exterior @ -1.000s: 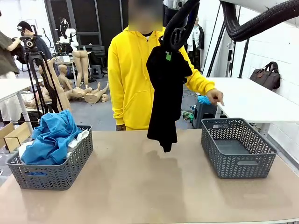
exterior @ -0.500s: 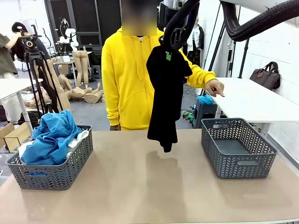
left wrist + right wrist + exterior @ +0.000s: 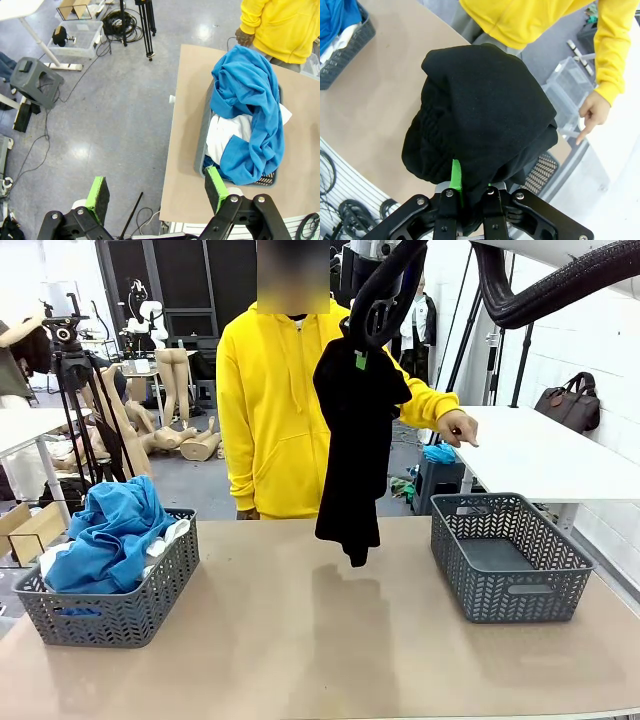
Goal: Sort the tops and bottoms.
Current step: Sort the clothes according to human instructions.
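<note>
The black bottoms [image 3: 358,440] hang high over the middle of the table, pinched at the top by my right gripper [image 3: 362,352], which is shut on them. From the right wrist the same bottoms [image 3: 480,130] bunch around the right gripper [image 3: 469,192]. Two blue tops [image 3: 108,532] and a white top [image 3: 168,536] lie heaped in the left grey basket [image 3: 120,615]. The left wrist view looks down on the blue tops [image 3: 250,115] and the white top [image 3: 227,132]; my left gripper [image 3: 157,192] hovers open, high beside that basket's near end.
An empty grey basket [image 3: 510,558] stands at the table's right. A person in a yellow hoodie [image 3: 280,410] stands at the far edge, a hand [image 3: 458,427] pointing down toward the right side. The tabletop [image 3: 300,640] between the baskets is bare.
The person has shifted slightly and the pointing hand has risen a little. Both arms and the hanging black garment have stayed put.
</note>
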`<state>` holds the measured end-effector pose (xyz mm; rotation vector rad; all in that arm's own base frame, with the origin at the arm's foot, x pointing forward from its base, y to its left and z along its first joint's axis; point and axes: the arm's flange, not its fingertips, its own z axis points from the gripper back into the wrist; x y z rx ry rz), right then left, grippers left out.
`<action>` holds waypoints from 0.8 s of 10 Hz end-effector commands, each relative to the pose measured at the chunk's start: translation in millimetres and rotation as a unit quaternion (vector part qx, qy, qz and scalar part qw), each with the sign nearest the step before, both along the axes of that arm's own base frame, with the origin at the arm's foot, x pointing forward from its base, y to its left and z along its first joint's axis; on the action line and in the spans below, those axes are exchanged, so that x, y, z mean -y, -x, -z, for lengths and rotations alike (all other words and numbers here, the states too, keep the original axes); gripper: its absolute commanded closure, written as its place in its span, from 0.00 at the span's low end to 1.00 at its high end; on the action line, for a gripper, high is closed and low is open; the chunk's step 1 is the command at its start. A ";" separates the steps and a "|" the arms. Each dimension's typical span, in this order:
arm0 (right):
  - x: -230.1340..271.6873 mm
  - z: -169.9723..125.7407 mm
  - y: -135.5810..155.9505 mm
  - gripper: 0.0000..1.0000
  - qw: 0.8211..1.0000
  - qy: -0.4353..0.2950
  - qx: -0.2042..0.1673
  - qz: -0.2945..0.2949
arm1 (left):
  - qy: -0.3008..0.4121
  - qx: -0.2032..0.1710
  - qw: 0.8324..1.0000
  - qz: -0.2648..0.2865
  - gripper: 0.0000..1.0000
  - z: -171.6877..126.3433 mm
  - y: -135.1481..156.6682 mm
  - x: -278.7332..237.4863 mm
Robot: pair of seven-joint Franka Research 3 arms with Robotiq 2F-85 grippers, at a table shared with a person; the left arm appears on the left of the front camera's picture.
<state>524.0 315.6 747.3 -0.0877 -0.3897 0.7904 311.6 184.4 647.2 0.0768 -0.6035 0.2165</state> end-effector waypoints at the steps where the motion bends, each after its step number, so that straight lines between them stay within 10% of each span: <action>1: 1.9 -1.7 1.2 1.00 1.000 -0.003 0.001 -0.001 | 0.003 0.001 1.000 0.003 0.00 0.2 0.8 -0.6; 8: 92.0 -22.0 22.0 1.00 0.993 0.039 0.039 0.108 | 0.003 0.001 1.000 0.003 0.00 0.2 0.8 -0.6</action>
